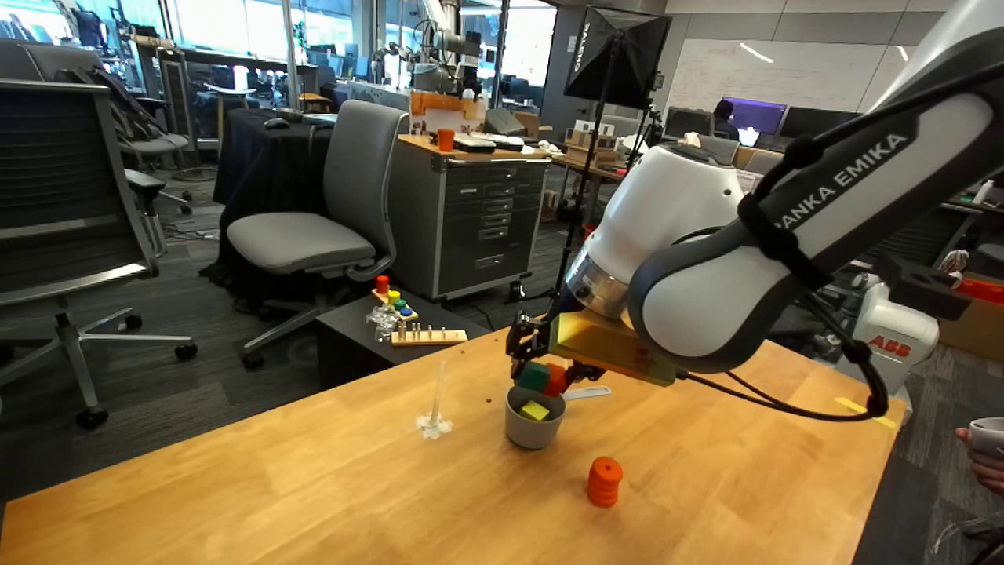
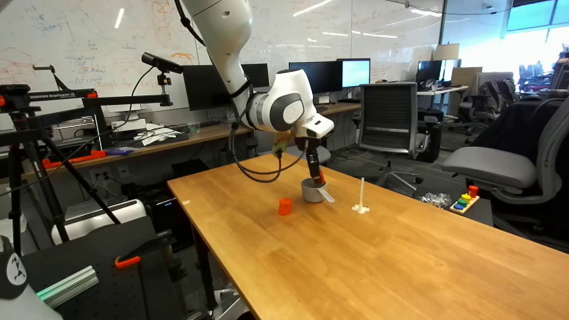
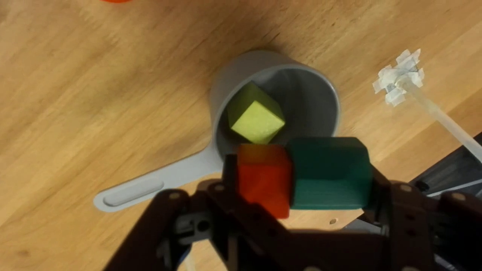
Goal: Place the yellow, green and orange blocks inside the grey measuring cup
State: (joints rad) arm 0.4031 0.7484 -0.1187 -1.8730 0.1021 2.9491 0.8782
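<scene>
The grey measuring cup stands upright on the table, and it also shows in an exterior view. The yellow block lies tilted inside the cup, against its wall. My gripper is shut on two blocks side by side, the orange block and the green block. One finger presses the orange block and the other the green block. The blocks hang at the height of the cup's rim or just above it, overlapping its edge in the wrist view. In an exterior view the orange block shows beside the finger; the green one is hidden there.
The cup's handle sticks out to the side. A stack of orange discs stands near the cup. A thin upright stick is taped to the table on the cup's other side. A side table holds peg toys.
</scene>
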